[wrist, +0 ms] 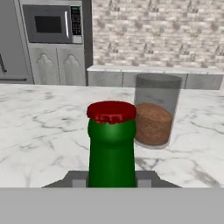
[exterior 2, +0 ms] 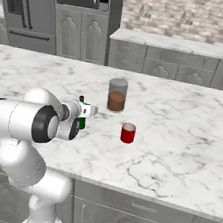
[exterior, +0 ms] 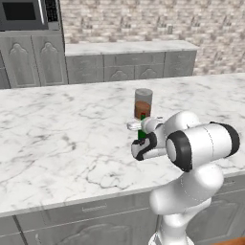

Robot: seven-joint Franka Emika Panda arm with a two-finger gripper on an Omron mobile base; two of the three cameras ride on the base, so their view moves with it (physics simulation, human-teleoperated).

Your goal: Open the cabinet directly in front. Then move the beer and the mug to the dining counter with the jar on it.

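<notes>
Arm reaching forward, gripper closed on something
The gripper is pointing toward two o'clock in the right base view, jaws clamping.

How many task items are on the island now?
2, plus the jar. The mug stands free on the dining counter, right of the jar. The beer sits between the end effector fingers, just in front of the jar.

No readable text, brand, number or sign stands on anything here; the beer has a plain green neck and a bare red cap; the jar carries no label; the mug is unmarked red; the microwave keypad (a blur of pale specks) cannot be read.
</notes>
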